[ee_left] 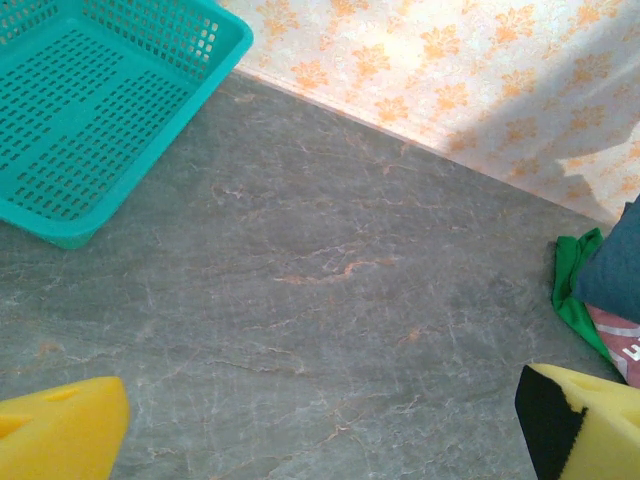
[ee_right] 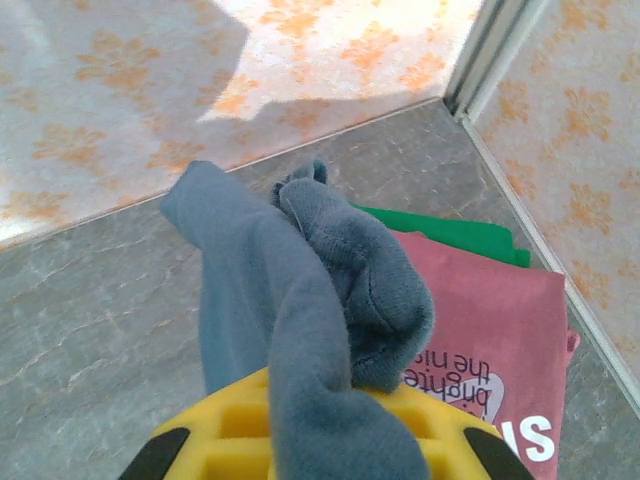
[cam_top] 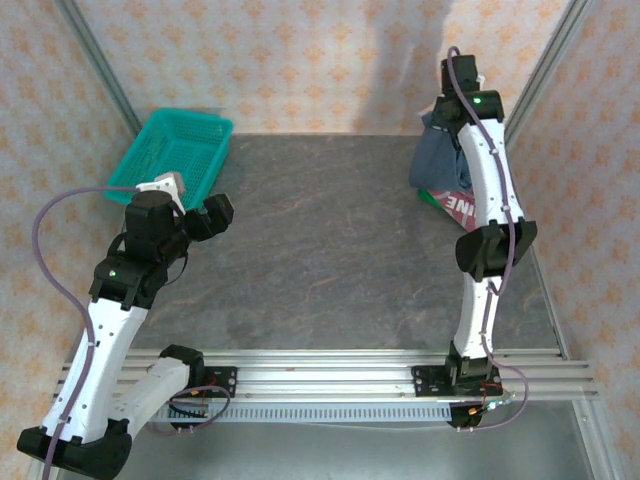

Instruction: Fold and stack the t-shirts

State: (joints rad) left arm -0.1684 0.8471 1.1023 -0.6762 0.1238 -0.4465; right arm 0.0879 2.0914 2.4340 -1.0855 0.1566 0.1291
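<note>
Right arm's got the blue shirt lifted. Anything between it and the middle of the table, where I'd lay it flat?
Nothing visible does. The table is bare from the slate-blue shirt to its middle; the basket and left gripper sit well left.

Middle of the surface point(cam_top: 330, 250) is wide open, nothing lying between the two arms, so there's loads of room to pass across. The far left corner is taken up by the teal basket point(cam_top: 175, 150), just beyond the left end effector point(cam_top: 215, 215). The far right corner is cramped: a red shirt point(cam_top: 455, 205) on a green shirt point(ee_right: 440, 232) close to the wall, with a blue shirt point(cam_top: 440, 160) dangling above them from the right end effector point(cam_top: 448, 122).
</note>
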